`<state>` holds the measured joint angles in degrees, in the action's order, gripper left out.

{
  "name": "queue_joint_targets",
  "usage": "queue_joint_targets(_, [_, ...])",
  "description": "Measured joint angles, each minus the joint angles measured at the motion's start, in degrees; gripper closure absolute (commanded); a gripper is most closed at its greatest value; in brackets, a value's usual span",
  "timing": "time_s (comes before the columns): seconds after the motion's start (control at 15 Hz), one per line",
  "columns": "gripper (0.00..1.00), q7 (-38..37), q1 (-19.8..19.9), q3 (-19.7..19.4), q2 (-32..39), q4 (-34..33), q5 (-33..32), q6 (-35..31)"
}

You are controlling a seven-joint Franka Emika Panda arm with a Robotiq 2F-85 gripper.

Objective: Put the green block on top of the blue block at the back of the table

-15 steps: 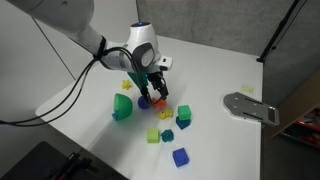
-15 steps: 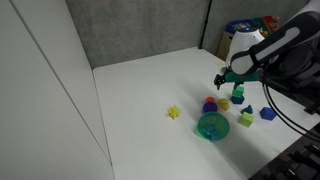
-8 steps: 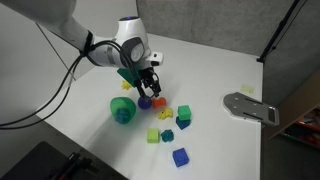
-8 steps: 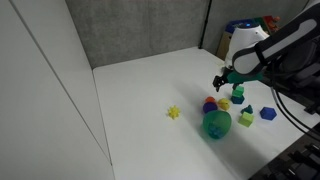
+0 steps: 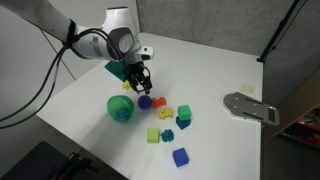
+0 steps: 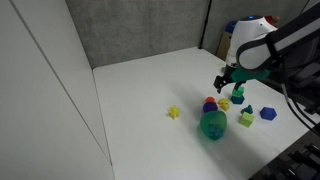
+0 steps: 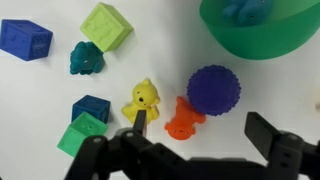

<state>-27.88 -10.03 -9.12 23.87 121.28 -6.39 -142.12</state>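
Note:
In the wrist view the green block [image 7: 82, 133] lies on top of the small dark navy-blue block [image 7: 92, 107]. My gripper [image 7: 200, 135] is open and empty, hovering over an orange toy [image 7: 182, 117] beside a yellow bear [image 7: 145, 98] and a purple spiky ball [image 7: 213, 90]. The two blocks lie to the left of my fingers. In an exterior view the gripper [image 5: 140, 82] hangs above the ball, with the green block [image 5: 186, 112] and navy block [image 5: 184, 123] further right. It also shows in the other exterior view [image 6: 222, 82].
A green bowl [image 5: 121, 109] stands next to the ball. A lime block [image 7: 107, 25], a teal toy [image 7: 88, 58] and a brighter royal-blue cube [image 7: 25, 40] lie nearby. A yellow star [image 6: 174, 113] and a grey tool [image 5: 250, 107] sit apart.
The arm has swung left and back in the exterior view, carrying the open gripper away from the blocks to above the purple ball. The green bowl has rocked; the other objects have not moved.

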Motion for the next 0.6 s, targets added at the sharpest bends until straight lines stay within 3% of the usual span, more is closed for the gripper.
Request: queue_joint_targets(0.6, [0.00,0.58,0.32,3.56,-7.37,0.65,0.05,12.12])
